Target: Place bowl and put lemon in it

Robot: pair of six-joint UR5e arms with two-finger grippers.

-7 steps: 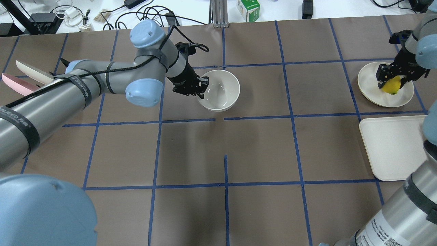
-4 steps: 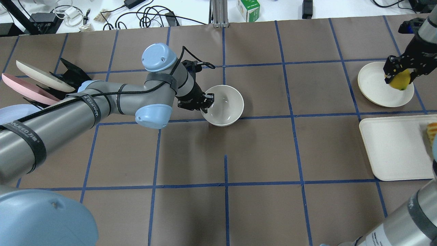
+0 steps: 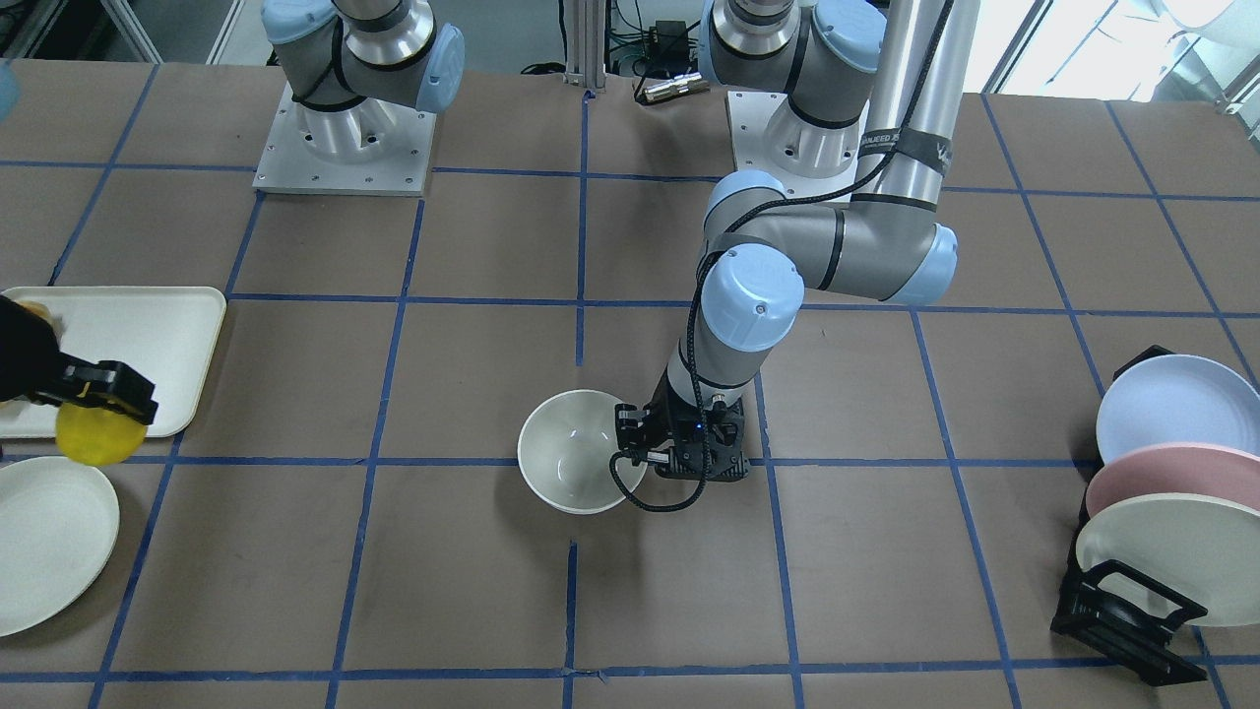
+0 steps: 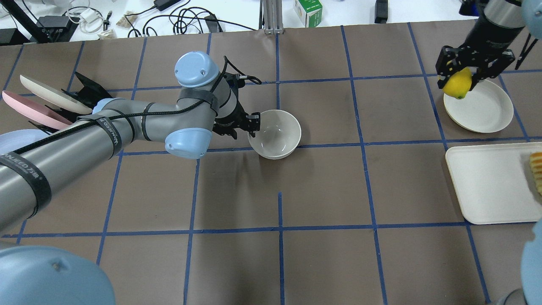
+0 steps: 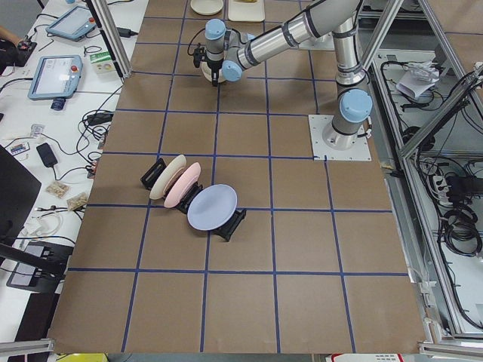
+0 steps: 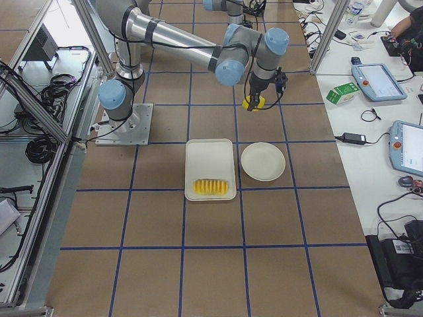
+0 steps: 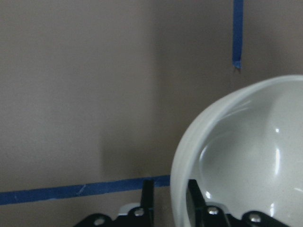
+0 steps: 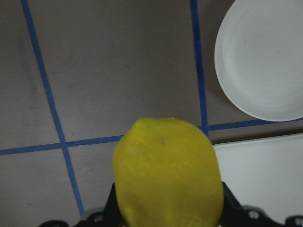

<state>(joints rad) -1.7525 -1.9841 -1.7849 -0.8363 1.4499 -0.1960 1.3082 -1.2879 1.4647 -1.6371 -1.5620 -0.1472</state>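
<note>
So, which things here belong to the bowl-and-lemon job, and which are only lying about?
For the job:
bowl, with the left gripper at its rim
lemon, held in the right gripper

Lying about:
plate
tray with sliced food
rack of plates
</note>
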